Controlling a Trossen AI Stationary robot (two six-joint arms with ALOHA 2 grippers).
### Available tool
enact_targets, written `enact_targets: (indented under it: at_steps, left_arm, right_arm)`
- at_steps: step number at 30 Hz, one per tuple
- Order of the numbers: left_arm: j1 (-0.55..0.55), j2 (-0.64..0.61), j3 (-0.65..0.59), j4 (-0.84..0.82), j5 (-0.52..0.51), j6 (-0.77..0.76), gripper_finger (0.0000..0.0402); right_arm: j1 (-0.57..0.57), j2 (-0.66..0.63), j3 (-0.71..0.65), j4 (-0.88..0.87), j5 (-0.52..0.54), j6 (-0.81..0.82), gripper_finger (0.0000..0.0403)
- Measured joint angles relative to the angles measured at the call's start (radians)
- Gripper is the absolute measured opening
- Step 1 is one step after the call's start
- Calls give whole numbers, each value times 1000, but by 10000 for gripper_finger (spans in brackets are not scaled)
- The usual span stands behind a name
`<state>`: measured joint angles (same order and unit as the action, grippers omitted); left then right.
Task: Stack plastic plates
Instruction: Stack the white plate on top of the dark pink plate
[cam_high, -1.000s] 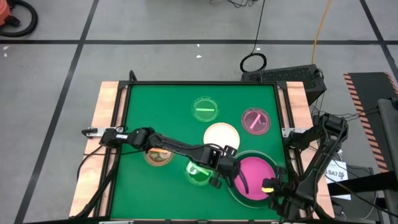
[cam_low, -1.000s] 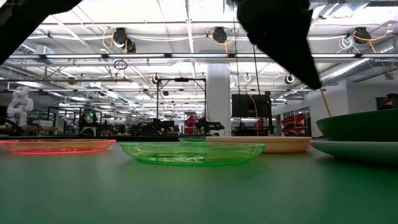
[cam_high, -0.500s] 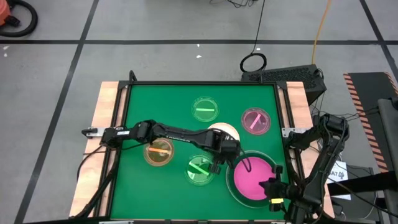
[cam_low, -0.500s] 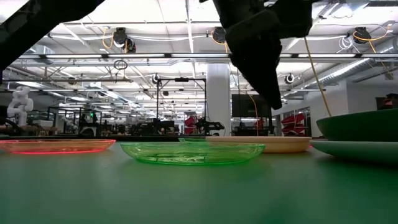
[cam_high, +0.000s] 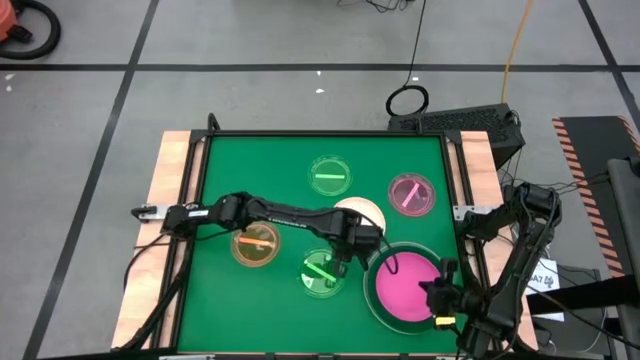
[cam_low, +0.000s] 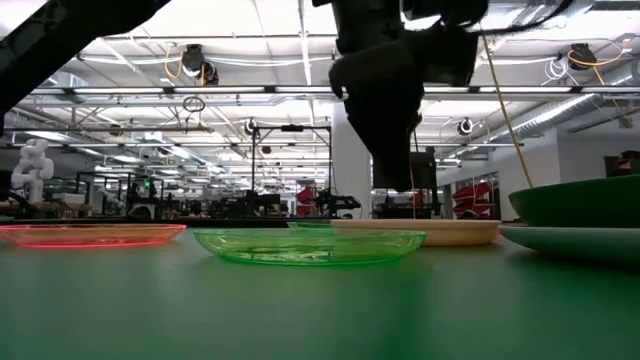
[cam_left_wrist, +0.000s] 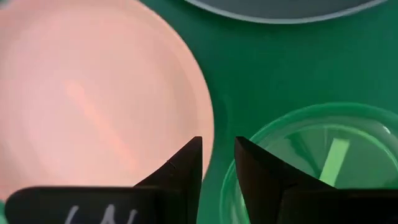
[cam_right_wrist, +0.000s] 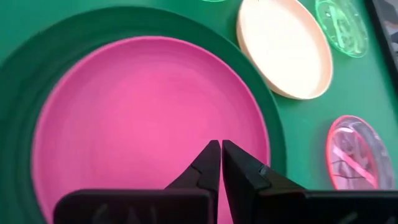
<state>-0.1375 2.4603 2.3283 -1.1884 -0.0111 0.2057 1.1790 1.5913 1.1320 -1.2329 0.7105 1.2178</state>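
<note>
We judge the step in hand to be collecting the cream-white plate (cam_high: 357, 216) for the stack. The left gripper (cam_high: 345, 252) hangs just beside its rim, fingers (cam_left_wrist: 186, 163) slightly apart and empty. The next move calls for lowering onto that rim and clamping. The plate looks round, shallow and matte. The right gripper (cam_right_wrist: 221, 163), closed, hovers over the pink plate (cam_high: 407, 288), apparently nested in a dark green plate (cam_right_wrist: 25, 56).

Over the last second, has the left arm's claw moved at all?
Yes. In the high view the left gripper has pulled back off the big pink plate toward the table's middle, and now hangs between the cream plate and the small green plate.
</note>
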Motion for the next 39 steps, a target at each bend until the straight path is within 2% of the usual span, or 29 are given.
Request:
enact_targets:
  at_steps: [5, 12, 17, 21, 26, 32, 35, 39]
  left_arm:
    - [33, -8, 1, 3, 12, 59, 102]
    - [156, -54, -1, -58, 3, 124, 102]
    - [244, -147, 2, -59, 24, 94, 102]
    - [232, -156, -13, -96, 67, 61, 102]
    - [201, -172, -197, 29, 80, 24, 102]
    - [152, -254, -452, 345, 75, -34, 102]
    - [133, -329, -620, 455, -3, -85, 102]
    - [114, -513, -849, 631, -89, -148, 102]
  right_arm:
    - [-2, 0, 0, -14, 1, 10, 11]
    - [-1, 0, 0, -19, 30, 28, 11]
    - [-2, 0, 0, -56, 79, 22, 11]
    - [-11, 0, 0, -113, 81, 26, 11]
    - [-22, 0, 0, -171, 147, 22, 11]
    - [-51, -1, 0, -231, 206, 23, 11]
    - [-67, -1, 0, -234, 206, 26, 11]
    - [-82, -1, 0, -226, 206, 20, 11]
